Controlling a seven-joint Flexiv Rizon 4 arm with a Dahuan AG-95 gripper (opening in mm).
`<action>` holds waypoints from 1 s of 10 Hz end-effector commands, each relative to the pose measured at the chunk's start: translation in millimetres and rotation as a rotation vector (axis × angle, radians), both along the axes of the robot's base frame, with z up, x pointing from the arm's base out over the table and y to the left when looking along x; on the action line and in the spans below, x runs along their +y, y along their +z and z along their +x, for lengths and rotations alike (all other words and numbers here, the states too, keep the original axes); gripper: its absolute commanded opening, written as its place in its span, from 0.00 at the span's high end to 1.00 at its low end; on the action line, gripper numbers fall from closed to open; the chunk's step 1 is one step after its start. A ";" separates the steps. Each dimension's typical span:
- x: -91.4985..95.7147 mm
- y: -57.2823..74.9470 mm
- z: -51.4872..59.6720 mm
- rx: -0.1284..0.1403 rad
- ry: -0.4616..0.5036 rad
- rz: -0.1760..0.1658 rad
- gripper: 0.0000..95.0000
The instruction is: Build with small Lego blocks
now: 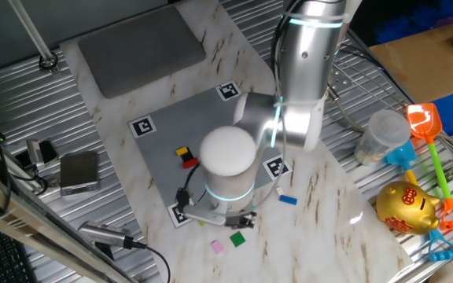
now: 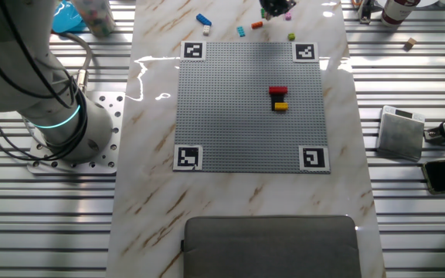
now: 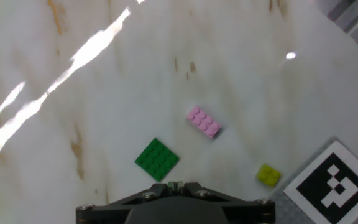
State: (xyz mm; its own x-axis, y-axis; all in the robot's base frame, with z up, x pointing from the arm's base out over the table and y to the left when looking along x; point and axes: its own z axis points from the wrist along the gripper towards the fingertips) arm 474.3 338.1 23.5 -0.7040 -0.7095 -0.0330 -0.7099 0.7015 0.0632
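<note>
In the hand view my gripper (image 3: 176,185) sits at the bottom edge with its jaws together and nothing visible between them. It hovers above the marble just in front of a green flat block (image 3: 157,159). A pink block (image 3: 204,122) lies further ahead and a small yellow-green block (image 3: 268,175) lies to the right. On the grey plate (image 1: 171,141) stands a short stack of red (image 2: 278,91), black (image 2: 279,99) and yellow (image 2: 281,106) blocks. The arm hides most of the gripper (image 1: 244,221) in one fixed view.
Loose blocks lie off the plate: blue (image 1: 288,200), green (image 1: 237,238), pink (image 1: 218,247). A plate corner marker (image 3: 331,183) is at the lower right. A grey laptop (image 1: 141,45), a plastic cup (image 1: 384,135) and toys (image 1: 407,206) stand around the table.
</note>
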 end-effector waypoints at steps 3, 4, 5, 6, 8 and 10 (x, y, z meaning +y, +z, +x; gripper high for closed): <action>-6.6 4.2 -5.8 -0.004 -0.046 -0.003 0.80; -7.5 4.3 -6.9 -0.010 -0.077 -0.006 0.80; -8.3 4.0 -7.8 -0.016 -0.099 -0.003 0.80; -8.7 3.6 -8.9 -0.022 -0.111 -0.002 0.80; -9.4 -0.2 -14.1 -0.020 -0.133 -0.006 0.80; -9.4 -2.9 -19.0 -0.020 -0.143 -0.007 0.80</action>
State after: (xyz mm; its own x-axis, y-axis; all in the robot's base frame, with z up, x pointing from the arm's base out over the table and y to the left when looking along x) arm 453.9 329.3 19.4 -0.7996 -0.5989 -0.0438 -0.6005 0.7983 0.0460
